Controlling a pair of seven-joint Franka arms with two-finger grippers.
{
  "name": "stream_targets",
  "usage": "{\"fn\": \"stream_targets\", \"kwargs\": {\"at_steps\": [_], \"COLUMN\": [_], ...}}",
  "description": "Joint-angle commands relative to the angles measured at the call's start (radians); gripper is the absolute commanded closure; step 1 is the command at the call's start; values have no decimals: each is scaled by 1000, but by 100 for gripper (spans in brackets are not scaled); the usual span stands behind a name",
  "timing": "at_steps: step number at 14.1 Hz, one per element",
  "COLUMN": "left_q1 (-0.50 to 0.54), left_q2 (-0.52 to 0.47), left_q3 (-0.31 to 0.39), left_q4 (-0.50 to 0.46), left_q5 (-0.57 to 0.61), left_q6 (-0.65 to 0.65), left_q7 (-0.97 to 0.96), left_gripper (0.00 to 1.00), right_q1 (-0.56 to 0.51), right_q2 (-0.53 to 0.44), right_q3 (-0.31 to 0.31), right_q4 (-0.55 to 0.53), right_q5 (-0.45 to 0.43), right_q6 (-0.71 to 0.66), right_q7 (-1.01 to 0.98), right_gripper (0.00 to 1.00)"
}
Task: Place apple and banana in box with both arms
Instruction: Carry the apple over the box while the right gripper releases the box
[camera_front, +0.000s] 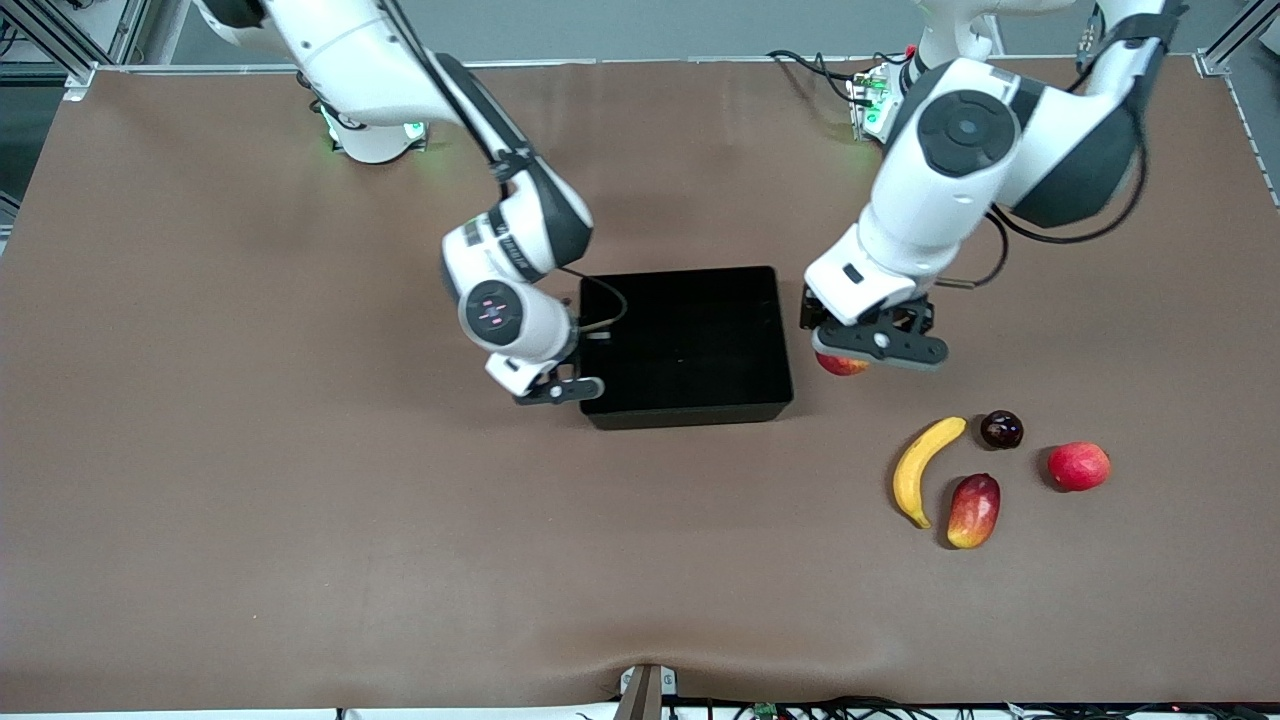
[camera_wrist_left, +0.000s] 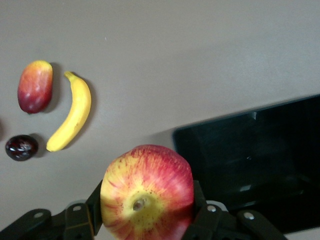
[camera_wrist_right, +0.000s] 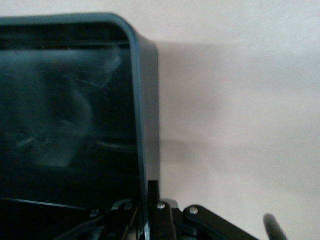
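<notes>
Red-yellow apple (camera_wrist_left: 146, 192) sits clamped in the left gripper (camera_front: 868, 352) beside the box (camera_front: 690, 400); the right gripper (camera_front: 560, 388) seemingly pinches its wall.

Apple (camera_front: 841, 364) beside box (camera_front: 686, 346); banana (camera_front: 924, 469) nearer camera.

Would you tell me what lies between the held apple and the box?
Only bare brown table; in the left wrist view, nothing separates the apple from the box.

Black box (camera_front: 690, 345) mid-counter (camera_front: 250, 480), right end effector (camera_front: 560, 388) at its wall, left end effector (camera_front: 878, 347) gripping apple (camera_front: 840, 364) beside box, banana (camera_front: 925, 468) nearer camera
</notes>
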Motion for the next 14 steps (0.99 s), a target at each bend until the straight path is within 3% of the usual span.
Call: {"fn": "stream_targets", "kwargs": {"at_steps": [1,4,5,6,8,11,14], "left_q1": [10,0,-5,-4,-4,-2,6], "left_q2": [-71,-58,-60,-64,-72,-57,-35], "left_q3": [-51,-97,-105,-117,-130,-130,-128], "left_q4": [-113,-159,-193,-228,-302,-391,-471], "left_q5": [8,14,19,20,20,22,22], "left_q6": [63,117,141,172,237,393,528], "left_q7": [-129,-229,-274,-307,-352,-386,-398], "left_gripper": [100,100,100,100,100,100,100], "right_q1": [38,35,27,21,15,-57,-120], "right_q2": [82,87,84,80,58,52,47], "right_q3": [-9,-9,-9,-12,-18,-44,-50], "right_q4": [97,111,130,151,188,355,464], "right_q5": [26,28,29,26,13,13,7], "right_q6": [8,5,-2,-13,-102,-390,-502], "right_q7": [79,103,124,164,172,169,169], "right_gripper": [100,100,86,5,0,0,0]}}
